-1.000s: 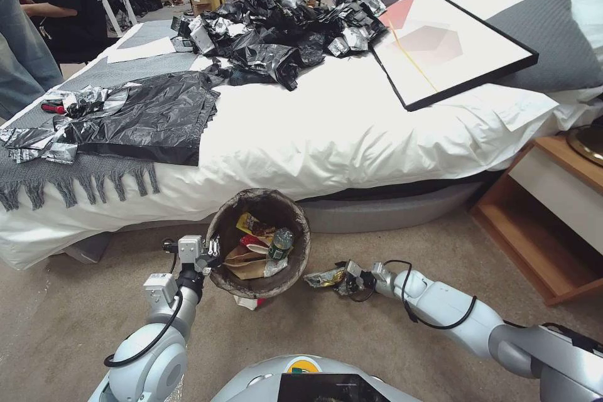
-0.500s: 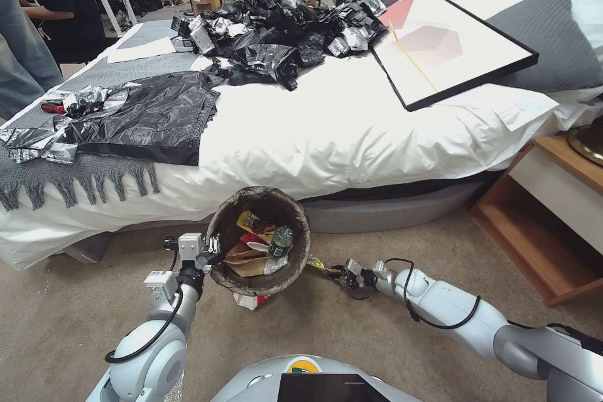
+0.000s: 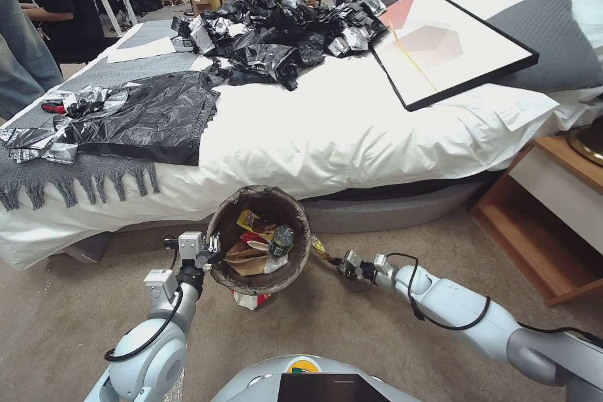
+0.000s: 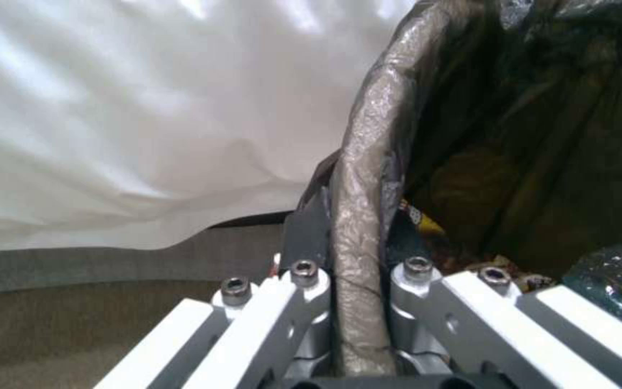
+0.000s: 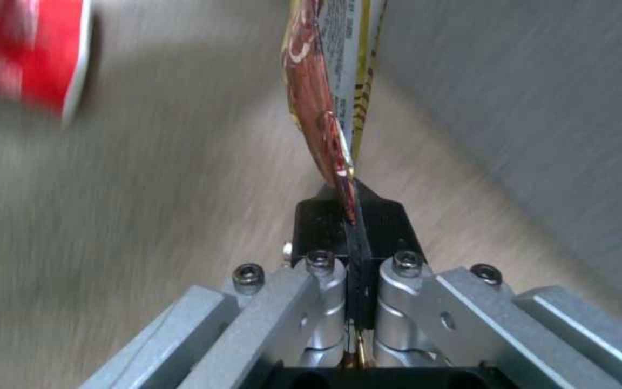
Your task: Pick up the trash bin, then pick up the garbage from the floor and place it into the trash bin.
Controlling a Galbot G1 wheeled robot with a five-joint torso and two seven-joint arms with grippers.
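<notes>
Your bed (image 3: 352, 132) spans the room ahead, strewn with black bags (image 3: 276, 38) and a framed picture (image 3: 449, 38); none of that is your concern. Your work is on the carpet (image 3: 352, 339) in front of it.

The bin (image 3: 221, 267) is already off the floor. Your left end effector (image 3: 210, 250) is clamped on its bagged rim at the robot's left side, and the left wrist view shows one finger outside the rim and one inside, with the liner pinched between. So the first part of the task looks done.

Inside the bin you can see a tan paper bag (image 3: 246, 260), a bottle (image 3: 281, 241) with a green label, a yellow wrapper (image 3: 251, 222) and something red, so several pieces are already in.

Your right end effector (image 3: 339, 260) is just beside the bin's right side, below rim level, closed on a thin yellow packet (image 5: 329, 92) held by its edge. The packet points toward the bin wall and is not in yet; it looks to need lifting over the rim before release.

One piece is left on the carpet: a red-and-white packet (image 3: 246, 300) lies partly under the bin. I judge the task well along, with this packet to drop and that last one to collect.
</notes>
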